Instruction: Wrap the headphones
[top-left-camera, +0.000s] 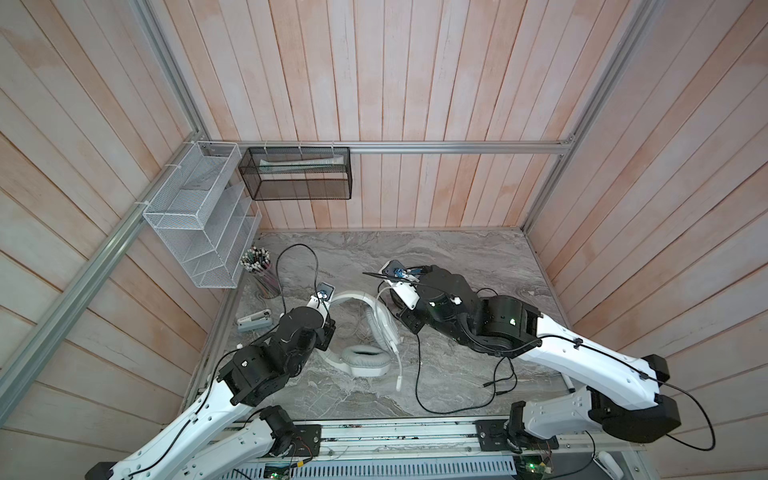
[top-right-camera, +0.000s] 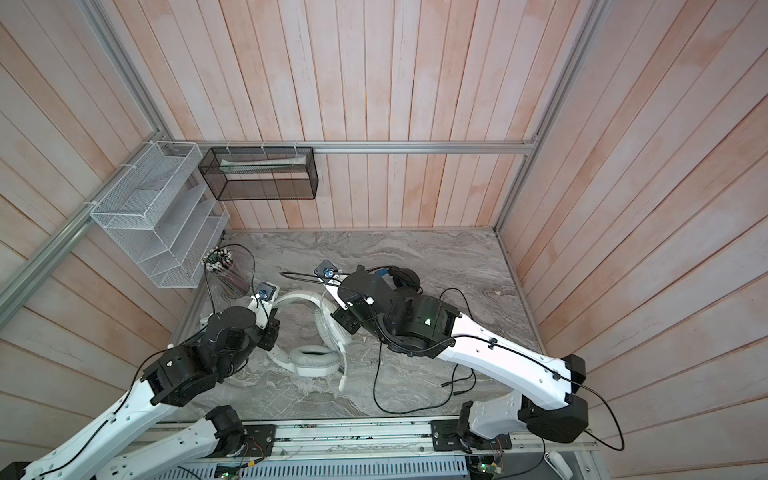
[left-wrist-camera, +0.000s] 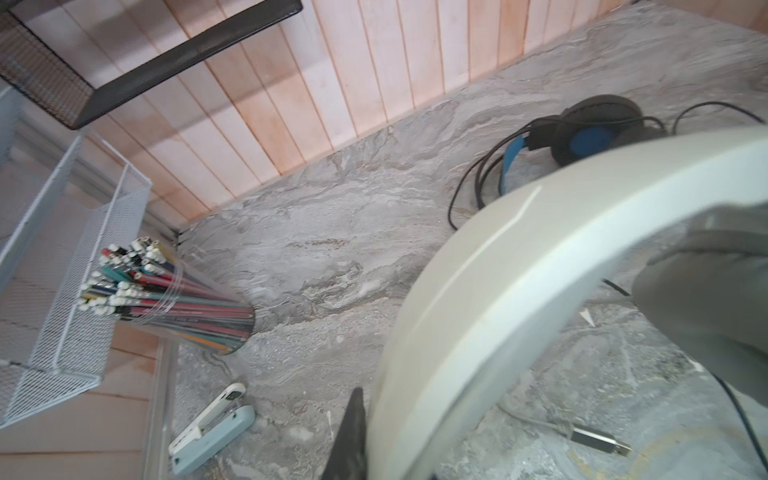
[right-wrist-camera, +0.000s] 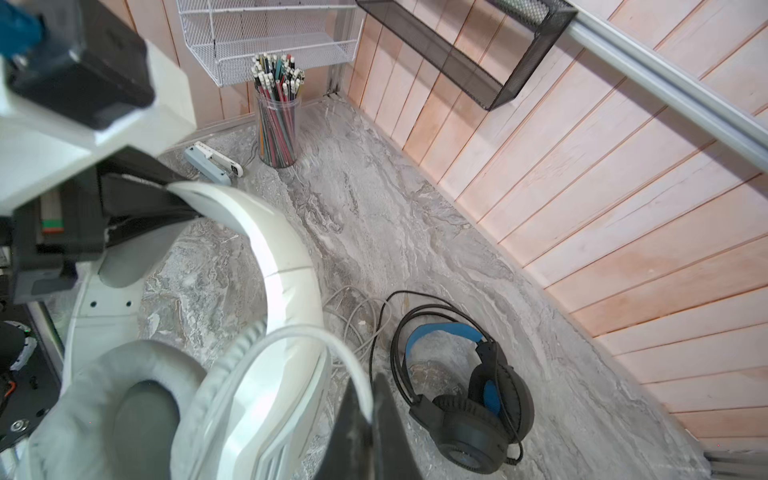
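Note:
The white headphones (top-left-camera: 368, 359) are held in the air over mid-table, headband (top-left-camera: 353, 297) raised toward the back. My left gripper (right-wrist-camera: 178, 203) is shut on that headband (left-wrist-camera: 478, 311); one dark finger (left-wrist-camera: 353, 432) shows beside it, the other is hidden behind the band. My right gripper (right-wrist-camera: 368, 390) is shut on the white cable (right-wrist-camera: 291, 332), which arcs over the upright ear cup (right-wrist-camera: 249, 407). More white cable lies loose on the table (right-wrist-camera: 353, 316), its plug near the headband (left-wrist-camera: 598, 442). The black headphones (right-wrist-camera: 478, 411) with the blue-lined band lie behind, largely hidden under the right arm in a top view (top-right-camera: 403, 276). Their black cable (top-left-camera: 419, 374) trails toward the front.
A clear cup of pencils (top-left-camera: 259, 270) and a pale blue stapler (top-left-camera: 254, 321) stand at the table's left edge. On the walls above hang a white mesh rack (top-left-camera: 195, 224) and a black mesh basket (top-left-camera: 297, 178). The black cable's jack (top-left-camera: 486, 386) lies front right.

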